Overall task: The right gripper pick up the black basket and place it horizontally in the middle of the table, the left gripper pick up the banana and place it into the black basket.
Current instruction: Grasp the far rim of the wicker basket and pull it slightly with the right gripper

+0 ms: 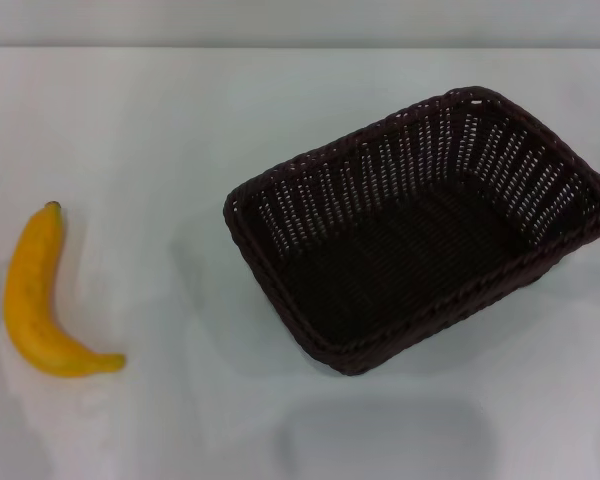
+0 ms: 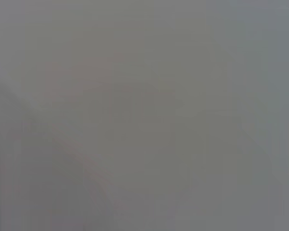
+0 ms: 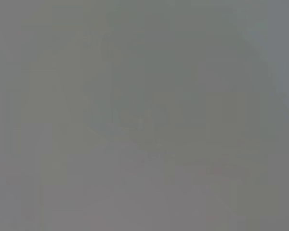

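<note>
Head view: we find the black basket (image 1: pixel 420 230) standing upright on the white counter (image 1: pixel 180 130), right of centre and skewed at an angle, its inside bare. The banana (image 1: pixel 40 300) lies flat on the counter well apart to the left. We see neither gripper here.

Left wrist view: only uniform grey; gripper state unobservable.

Right wrist view: likewise.

Head view: high, forward-and-down over the table (image 1: pixel 160 130), taking in the black basket (image 1: pixel 420 230) right of centre and the banana (image 1: pixel 42 300) at far left. Left wrist view and right wrist view: each filled by featureless grey; facing and nearness cannot be told. No shared scene part identifiable between views.
</note>
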You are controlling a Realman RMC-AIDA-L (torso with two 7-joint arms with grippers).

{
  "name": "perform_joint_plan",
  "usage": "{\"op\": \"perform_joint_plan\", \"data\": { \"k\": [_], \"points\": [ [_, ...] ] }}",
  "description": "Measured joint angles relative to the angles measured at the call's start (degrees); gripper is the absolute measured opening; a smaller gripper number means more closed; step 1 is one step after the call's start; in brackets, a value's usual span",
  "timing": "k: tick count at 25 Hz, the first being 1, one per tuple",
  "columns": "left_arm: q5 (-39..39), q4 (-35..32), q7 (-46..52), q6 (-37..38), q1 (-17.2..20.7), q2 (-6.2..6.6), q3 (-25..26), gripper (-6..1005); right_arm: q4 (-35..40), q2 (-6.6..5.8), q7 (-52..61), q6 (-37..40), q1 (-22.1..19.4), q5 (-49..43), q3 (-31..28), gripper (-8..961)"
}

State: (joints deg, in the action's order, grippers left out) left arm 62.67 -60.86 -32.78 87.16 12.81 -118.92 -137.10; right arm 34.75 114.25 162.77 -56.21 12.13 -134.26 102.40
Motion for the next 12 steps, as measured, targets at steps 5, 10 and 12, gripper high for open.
{"op": "perform_joint_plan", "data": {
  "k": [5,10,12],
  "points": [
    [-0.01,-0.03,0.00,-0.68,-0.11,0.00,0.00,880,-0.25,0.14,0.00,0.00,-0.06,-0.07,-0.19,832],
    [-0.01,0.17,0.00,-0.74,-0.17,0.06,0.00,880,-0.20,0.18,-0.06,-0.04,-0.14,-0.22,-0.19,825],
    [-0.01,0.21,0.00,-1.20,-0.18,0.12,0.00,880,-0.15,0.18,-0.07,-0.04,-0.17,-0.26,-0.18,823]
  ]
}}
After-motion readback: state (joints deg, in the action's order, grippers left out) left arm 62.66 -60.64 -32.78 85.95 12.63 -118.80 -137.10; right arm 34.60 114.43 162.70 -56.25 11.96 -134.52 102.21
